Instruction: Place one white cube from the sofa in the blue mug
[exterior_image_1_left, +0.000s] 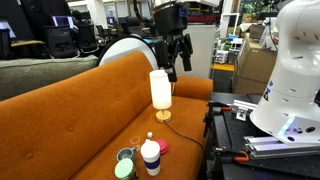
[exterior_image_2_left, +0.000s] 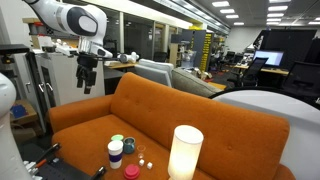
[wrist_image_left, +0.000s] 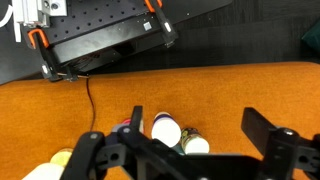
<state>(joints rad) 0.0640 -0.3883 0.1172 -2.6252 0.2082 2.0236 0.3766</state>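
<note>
The orange sofa (exterior_image_1_left: 90, 100) fills both exterior views (exterior_image_2_left: 220, 120). On its seat a cluster of cups holds the dark blue mug (exterior_image_1_left: 127, 154), a light green cup (exterior_image_1_left: 123, 169) and a taller white cup with a purple band (exterior_image_1_left: 150, 156). A tiny white cube (exterior_image_1_left: 150, 135) lies just behind them. Two white cubes (exterior_image_2_left: 140, 152) show beside the cups. My gripper (exterior_image_1_left: 172, 55) hangs open and empty high above the sofa seat, far from cubes and mug. In the wrist view my open fingers (wrist_image_left: 175, 142) frame the white cup (wrist_image_left: 165, 130) from above.
A tall white cylindrical lamp (exterior_image_1_left: 160, 90) stands on the seat near the cups (exterior_image_2_left: 185, 152). A pink round item (exterior_image_1_left: 163, 147) lies by the white cup. A black table with equipment (exterior_image_1_left: 235, 130) borders the sofa. A grey-green couch (exterior_image_1_left: 40, 70) stands behind.
</note>
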